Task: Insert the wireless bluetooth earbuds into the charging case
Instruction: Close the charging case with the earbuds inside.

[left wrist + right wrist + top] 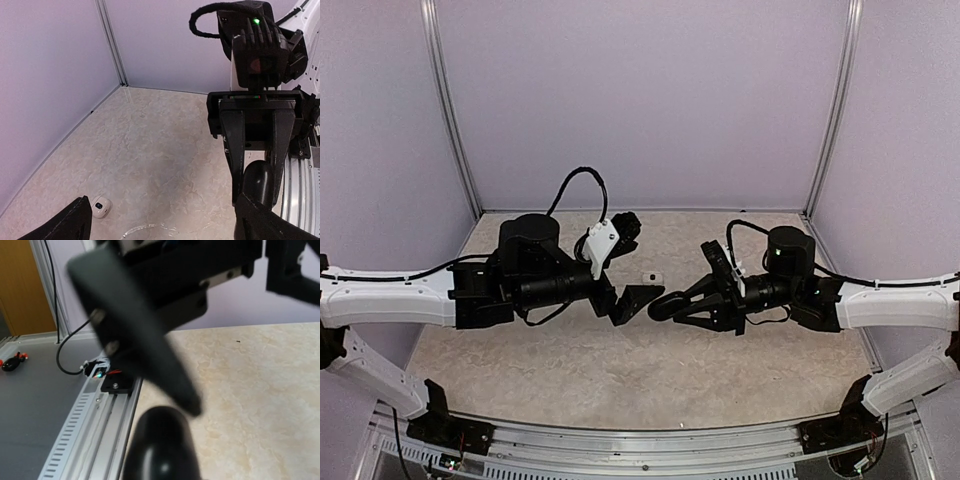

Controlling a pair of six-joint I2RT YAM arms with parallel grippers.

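Note:
My right gripper (pixel 667 304) is shut on the charging case (pixel 662 306), a black, glossy, rounded pebble held above the table's middle. The left wrist view shows the case (pixel 260 181) between that gripper's two fingers (pixel 237 159). In the right wrist view it (pixel 160 447) fills the lower middle, blurred. My left gripper (pixel 622 304) faces it from the left, open wide (pixel 165 226) with nothing between its fingers. One left finger (pixel 150 357) hangs just over the case. No earbuds are visible in any view.
A small white pebble-shaped thing (pixel 652 277) with a dark spot lies on the beige table (pixel 620 370) just behind the two grippers, also near my left finger (pixel 101 206). Pale walls (pixel 640 100) close in the back and sides. A metal rail (pixel 650 440) runs along the near edge.

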